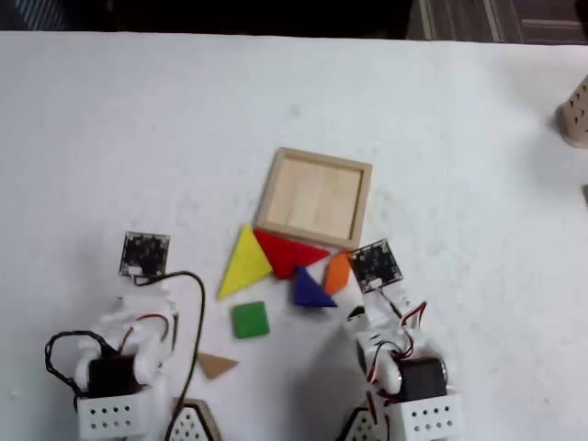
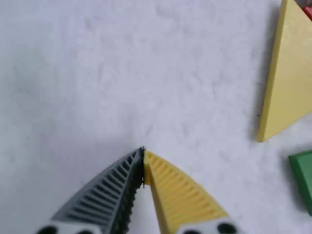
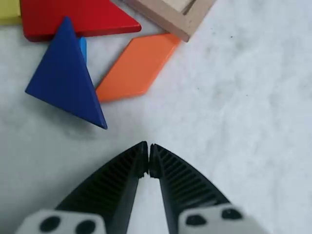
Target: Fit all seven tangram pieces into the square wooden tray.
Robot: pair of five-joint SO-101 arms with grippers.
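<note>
The square wooden tray (image 1: 315, 197) lies empty at the table's middle. Along its near side sit a yellow triangle (image 1: 243, 261), a red triangle (image 1: 289, 252), a dark blue triangle (image 1: 310, 290) and an orange parallelogram (image 1: 337, 272). A green square (image 1: 249, 320) and a small tan triangle (image 1: 216, 365) lie nearer the arms. My left gripper (image 2: 143, 158) is shut with nothing in it, over bare table beside the yellow triangle (image 2: 287, 73). My right gripper (image 3: 147, 157) is shut and empty, close to the blue triangle (image 3: 66, 78) and orange parallelogram (image 3: 136, 66). A light blue piece (image 3: 83, 48) peeks from under the blue one.
The left arm (image 1: 124, 354) and right arm (image 1: 400, 358) stand at the table's near edge. A black cable (image 1: 196, 322) loops between them past the tan triangle. A pegged wooden object (image 1: 574, 115) stands at the far right edge.
</note>
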